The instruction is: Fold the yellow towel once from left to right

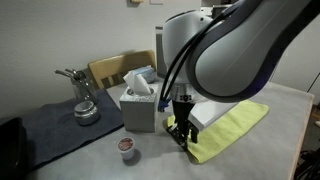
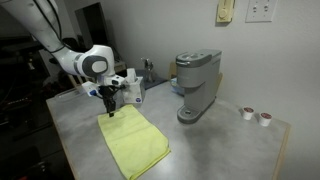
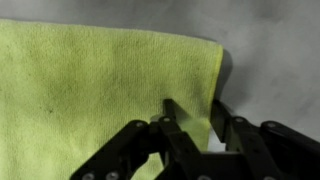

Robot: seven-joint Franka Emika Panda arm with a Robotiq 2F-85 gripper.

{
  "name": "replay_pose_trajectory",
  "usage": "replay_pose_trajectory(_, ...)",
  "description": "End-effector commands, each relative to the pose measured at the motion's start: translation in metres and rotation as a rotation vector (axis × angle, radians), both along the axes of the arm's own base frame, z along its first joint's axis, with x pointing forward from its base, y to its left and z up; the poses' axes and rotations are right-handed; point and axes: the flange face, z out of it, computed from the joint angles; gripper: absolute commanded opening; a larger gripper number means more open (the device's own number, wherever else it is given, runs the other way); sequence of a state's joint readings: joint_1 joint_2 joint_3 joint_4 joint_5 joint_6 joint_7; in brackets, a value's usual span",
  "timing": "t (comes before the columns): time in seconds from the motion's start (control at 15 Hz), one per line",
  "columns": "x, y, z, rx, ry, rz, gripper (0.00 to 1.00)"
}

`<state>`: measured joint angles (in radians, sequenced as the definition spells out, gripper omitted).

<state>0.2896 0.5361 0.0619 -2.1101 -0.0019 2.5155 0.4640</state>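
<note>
The yellow towel (image 1: 238, 125) lies flat on the grey table, and it shows in both exterior views (image 2: 135, 142). My gripper (image 1: 182, 136) points down at the towel's short edge near the tissue box, also seen in an exterior view (image 2: 110, 110). In the wrist view the towel (image 3: 90, 90) fills the left side. My gripper (image 3: 195, 118) is open and straddles the towel's edge: one finger is over the cloth, the other over bare table. Nothing is held between the fingers.
A tissue box (image 1: 138, 105) stands right beside the gripper. A coffee pod (image 1: 126, 148) sits in front of it. A dark cloth (image 1: 45, 130) carries a metal utensil (image 1: 85, 108). A coffee machine (image 2: 197, 85) and two pods (image 2: 256, 115) stand past the towel.
</note>
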Motion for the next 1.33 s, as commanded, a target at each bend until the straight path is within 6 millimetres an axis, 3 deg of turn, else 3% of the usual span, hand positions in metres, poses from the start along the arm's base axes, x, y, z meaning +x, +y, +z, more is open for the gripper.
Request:
replay_pose_trajectory(0.0, -0.002, -0.002, -0.006, 0.018, 0.009, 0.018, 0.11)
replay_pose_trajectory(0.13, -0.002, 0.000, -0.005, 0.025, 0.007, 0.026, 0.00)
replay_pose_trajectory(0.8, -0.018, 0.039, 0.003, 0.153, 0.039, 0.253, 0.01)
replay_pose_trajectory(1.27, -0.016, 0.023, 0.009, 0.176, 0.022, 0.281, 0.01)
